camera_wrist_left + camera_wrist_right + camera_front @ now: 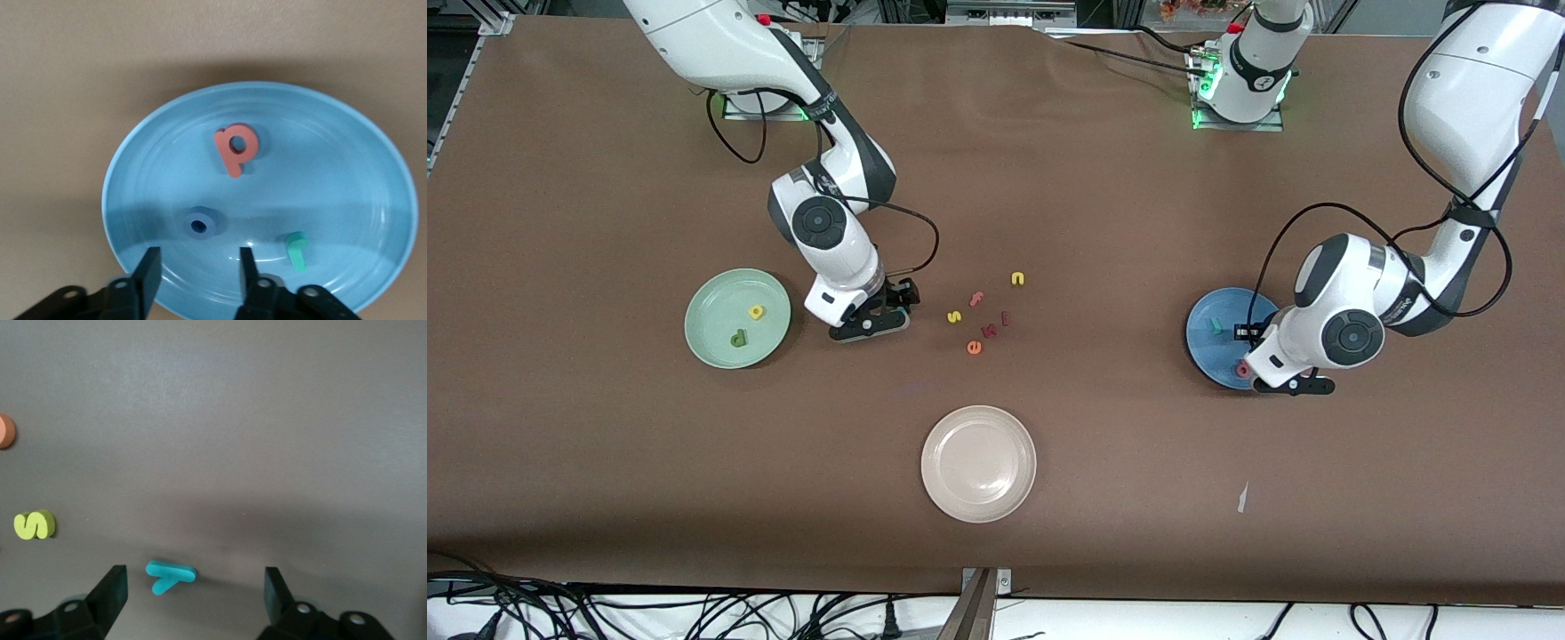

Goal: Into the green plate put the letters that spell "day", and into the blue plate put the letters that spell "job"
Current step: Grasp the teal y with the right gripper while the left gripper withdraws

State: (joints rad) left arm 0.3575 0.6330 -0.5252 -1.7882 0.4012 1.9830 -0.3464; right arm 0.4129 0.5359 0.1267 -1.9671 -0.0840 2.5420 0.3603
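Hanging spread over the teal y (171,576) on the bare surface (560,178) beside the green plate (704,307), the right claw (195,585) could nudge it sideways; the left claw (199,268), empty and parted, hovers over the blue plate (373,167).

Matt brown table, glossy plates, foam-like toy letters.
The table (605,444) has a dull, cloth-like brown cover. The blue plate (347,167) shines smooth and glossy (ridged rings catch the light); the red-orange b (235,149), near the blue ring o (199,225), looks matt and soft. The cream-beige plate (978,463) gleams like plastic.
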